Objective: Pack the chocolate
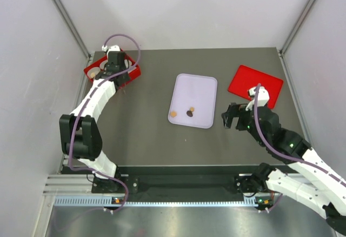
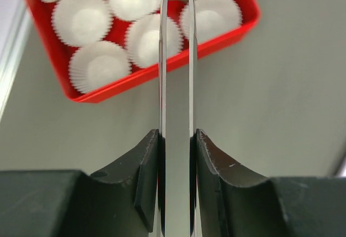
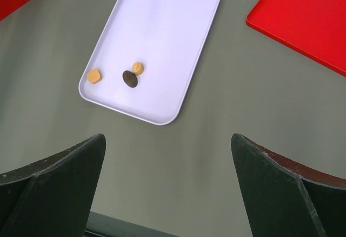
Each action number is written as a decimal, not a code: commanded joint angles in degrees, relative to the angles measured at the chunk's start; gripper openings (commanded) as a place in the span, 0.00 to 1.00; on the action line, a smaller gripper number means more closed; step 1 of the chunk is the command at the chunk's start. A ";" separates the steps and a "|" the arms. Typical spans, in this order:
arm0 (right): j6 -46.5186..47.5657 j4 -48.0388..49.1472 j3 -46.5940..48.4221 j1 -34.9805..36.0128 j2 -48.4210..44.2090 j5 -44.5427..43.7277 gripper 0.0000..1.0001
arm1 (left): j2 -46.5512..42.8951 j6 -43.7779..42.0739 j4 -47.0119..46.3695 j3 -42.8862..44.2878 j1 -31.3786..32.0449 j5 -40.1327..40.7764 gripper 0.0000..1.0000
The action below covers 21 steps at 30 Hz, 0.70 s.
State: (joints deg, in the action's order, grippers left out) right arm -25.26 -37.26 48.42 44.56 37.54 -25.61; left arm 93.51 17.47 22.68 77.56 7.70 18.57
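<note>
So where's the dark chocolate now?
The dark chocolate lies on the pale tray mid-table in the top view, at its near end, beside a round caramel piece, a squarish caramel piece to its left.

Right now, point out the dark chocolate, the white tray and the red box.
dark chocolate (image 3: 130,78), right wrist view, its top centre.
white tray (image 3: 162,31), right wrist view, bare floor.
red box (image 2: 113,85), left wrist view, near wall.

Bare tabletop (image 1: 146,123) is lying between the right gripper (image 1: 232,118) and tray (image 1: 201,85), while apparent tweezers (image 2: 177,156) are overhanging the cup-crowded box (image 2: 108,89).
</note>
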 commanded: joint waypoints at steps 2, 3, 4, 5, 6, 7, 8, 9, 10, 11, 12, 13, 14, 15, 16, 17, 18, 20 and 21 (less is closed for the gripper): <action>0.12 2.71 0.27 0.09 0.52 0.38 1.00 | -0.18 1.16 -3.60 -0.48 -3.04 0.86 0.33; 0.21 2.71 0.27 0.18 0.69 0.29 1.00 | 0.35 1.25 -3.69 -0.39 -3.39 0.51 0.33; 0.21 2.80 0.27 0.09 0.87 0.38 1.00 | 0.61 1.25 -3.78 -0.39 -3.92 0.16 0.33; 0.29 2.89 0.27 0.18 0.87 0.29 1.00 | 0.88 1.16 -3.78 -0.04 -4.19 0.07 0.33; 0.29 2.89 0.27 0.18 0.96 0.29 1.00 | 0.97 1.16 -3.78 0.13 -4.36 0.07 0.33; 0.21 3.06 0.35 0.27 0.96 0.29 1.00 | 1.32 1.07 -3.78 0.22 -4.54 -0.11 0.33; 0.29 3.15 0.44 0.09 0.96 0.29 1.00 | 1.49 1.07 -3.69 0.57 -4.80 -0.11 0.33; 0.38 3.24 0.44 0.09 1.13 0.29 1.00 | 1.93 0.98 -3.78 0.66 -4.98 -0.20 0.33; 0.21 3.59 0.36 0.18 1.05 0.55 1.00 | 2.20 0.90 -3.61 0.84 -5.07 -0.29 0.33; 0.21 3.94 0.53 0.18 1.31 0.90 1.00 | 2.46 0.72 -3.34 1.54 -5.15 -0.46 0.33; 0.29 4.29 0.79 0.18 1.66 1.43 1.00 | 2.98 0.54 -1.86 2.06 -5.16 -0.46 0.33; 0.47 4.64 1.23 0.09 2.09 1.96 1.00 | 3.16 0.28 -1.06 2.50 -5.16 -0.20 0.33; 0.73 5.00 1.50 0.18 2.53 1.88 1.00 | 3.08 0.28 -0.79 2.42 -5.16 0.32 0.33; 1.95 4.65 2.11 0.09 2.89 1.79 1.00 | 2.47 -0.07 -0.79 2.07 -5.16 0.33 0.33; 2.83 4.56 3.85 0.09 3.67 1.61 1.00 | 2.11 -0.94 -1.23 1.72 -5.16 0.24 0.33; 3.71 4.39 4.57 0.09 4.03 1.09 1.00 | 1.94 -1.56 -1.41 1.46 -5.16 0.68 0.34; 4.07 3.60 5.18 0.09 4.29 0.82 1.00 | 1.76 -1.48 0.94 1.98 -5.33 0.94 0.33; 2.16 0.36 7.03 0.09 3.25 -0.66 1.00 | 0.01 -0.69 0.97 -0.28 -5.68 2.69 0.34; 0.84 0.08 7.47 0.18 2.20 -1.11 1.00 | -2.70 -1.47 -1.21 -2.39 -5.94 1.57 0.36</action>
State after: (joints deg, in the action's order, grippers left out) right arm -23.35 -36.25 51.24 44.58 41.89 -24.80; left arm 96.64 17.15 23.68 77.32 2.66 18.98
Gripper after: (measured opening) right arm 0.996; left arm 0.360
